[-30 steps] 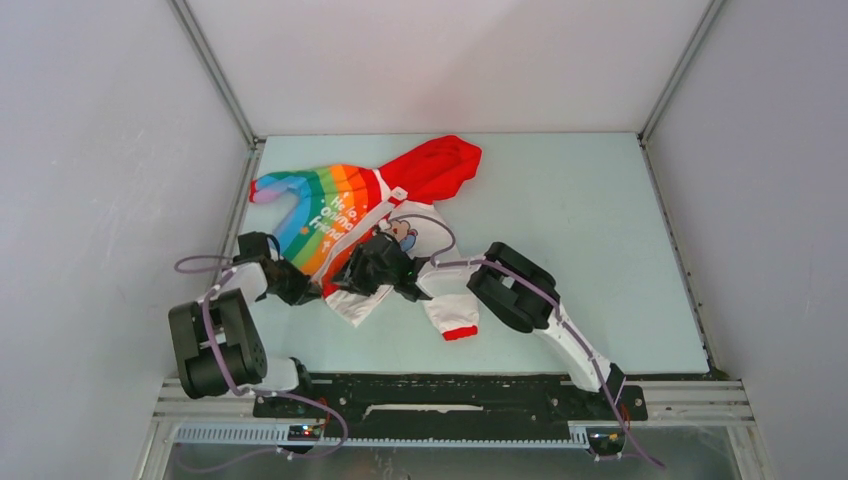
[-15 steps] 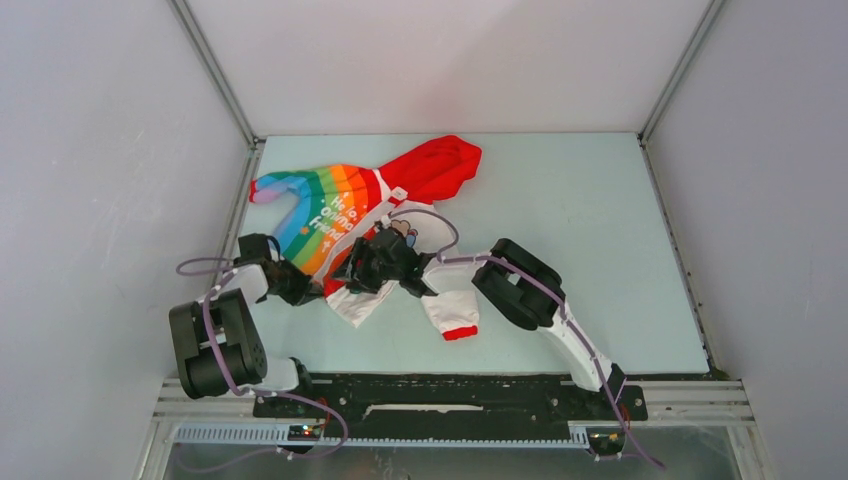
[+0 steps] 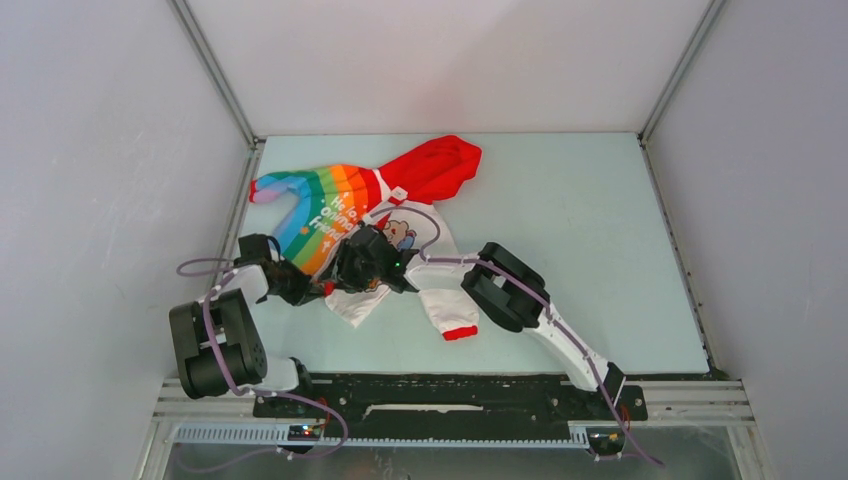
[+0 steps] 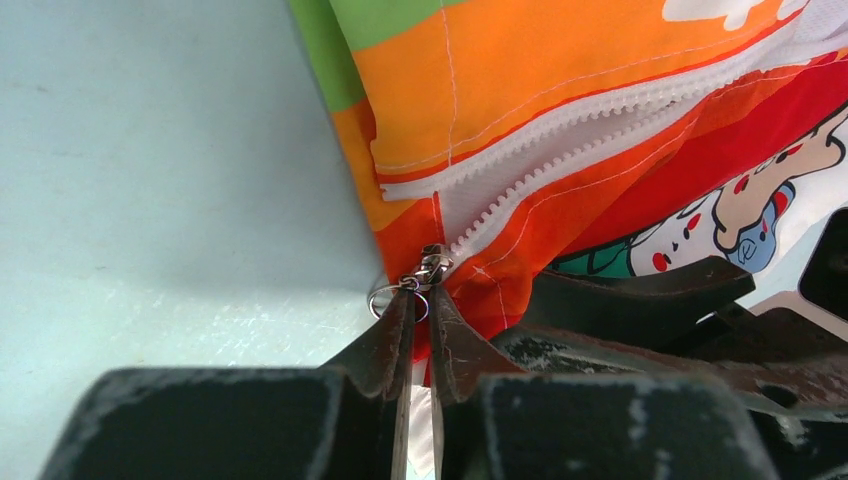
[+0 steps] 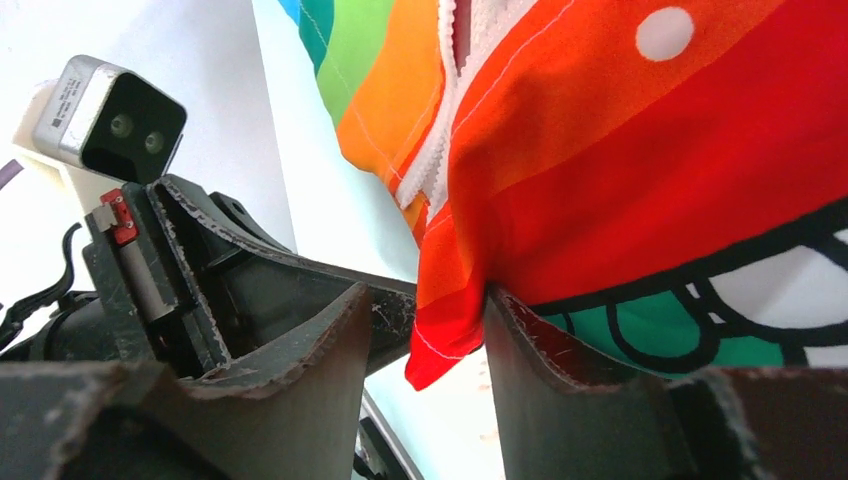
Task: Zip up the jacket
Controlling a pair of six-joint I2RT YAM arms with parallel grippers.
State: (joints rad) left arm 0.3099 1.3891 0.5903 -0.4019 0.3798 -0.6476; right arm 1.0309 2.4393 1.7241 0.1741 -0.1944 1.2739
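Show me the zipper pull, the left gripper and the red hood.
zipper pull (image 4: 427, 270): left wrist view, on its metal slider.
left gripper (image 4: 421, 312): left wrist view, between the tips of its shut jaws.
red hood (image 3: 436, 166): top external view, middle of the fabric.

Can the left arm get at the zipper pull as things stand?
Likely yes: the left gripper has its fingers pinched on the zipper pull at the jacket hem, nothing between them; the right gripper sits beside, not across.
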